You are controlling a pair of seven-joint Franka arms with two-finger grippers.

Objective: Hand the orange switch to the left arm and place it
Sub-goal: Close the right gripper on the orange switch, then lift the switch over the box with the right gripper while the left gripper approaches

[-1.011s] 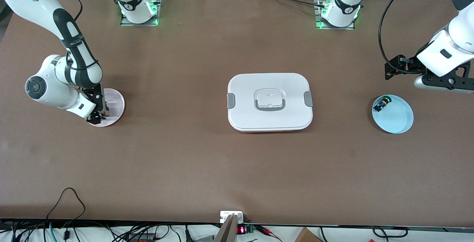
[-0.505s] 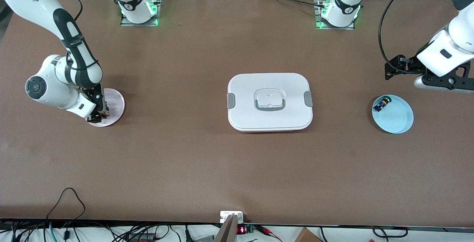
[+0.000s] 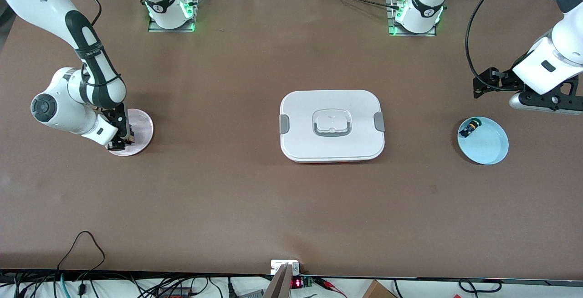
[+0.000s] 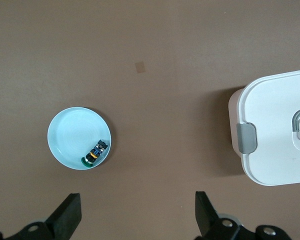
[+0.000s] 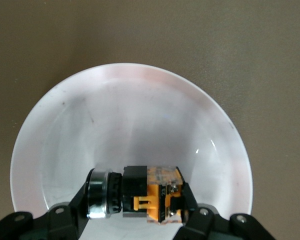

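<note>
Right wrist view: we see our right end effector [image 5: 135, 210] clamped on the orange switch [image 5: 140, 195] in the pink plate [image 5: 130, 110]. Our left end effector [image 4: 137, 215] waits wide above the desk [image 3: 227, 197], beside the blue plate [image 4: 72, 135], well apart from the box [image 3: 331, 125].

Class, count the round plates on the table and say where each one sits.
2. The pink plate lies toward the right arm's end of the table, under the right gripper. The blue plate lies toward the left arm's end. None seems hidden.

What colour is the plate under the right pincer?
Pale pink plate, under the right pincer; clearest in the right wrist view.
</note>
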